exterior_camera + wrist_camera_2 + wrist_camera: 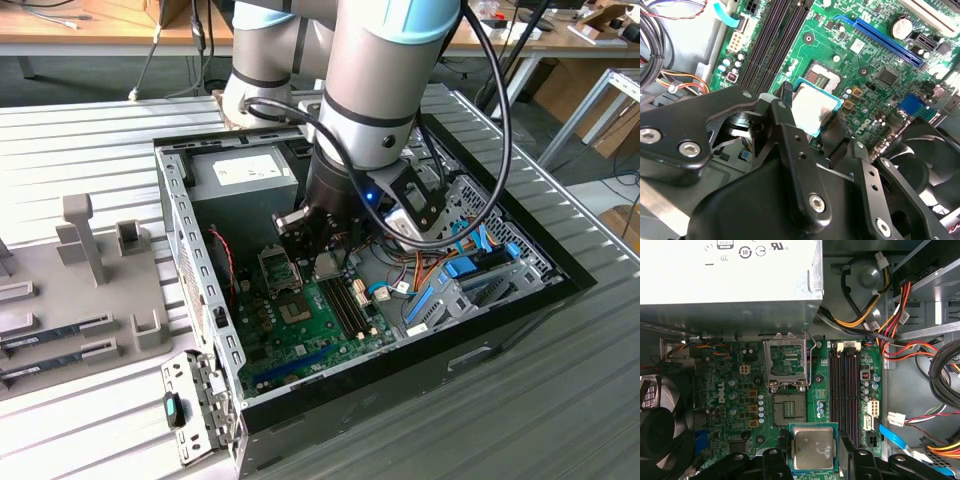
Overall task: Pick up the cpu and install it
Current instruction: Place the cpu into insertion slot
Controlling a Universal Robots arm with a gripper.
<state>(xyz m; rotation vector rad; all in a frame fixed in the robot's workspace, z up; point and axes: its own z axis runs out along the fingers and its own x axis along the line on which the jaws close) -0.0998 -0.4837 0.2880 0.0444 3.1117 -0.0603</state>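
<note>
My pincer [813, 111] pinches the cpu [813, 447] by its edges, near the open socket [788, 410]. Step in hand: transport. Seating, I judge, demands square alignment.

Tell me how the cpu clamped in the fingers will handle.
The small flat square cpu, silver-grey metal top with green rim, looks stiff and probably light. The fingers pinch only its thin edges, so it could slip or twist if jolted. Its smooth metal top likely offers little grip.

Slatted metal table [100, 130] bears computer case [450, 352]; grey tray [110, 300]
</note>
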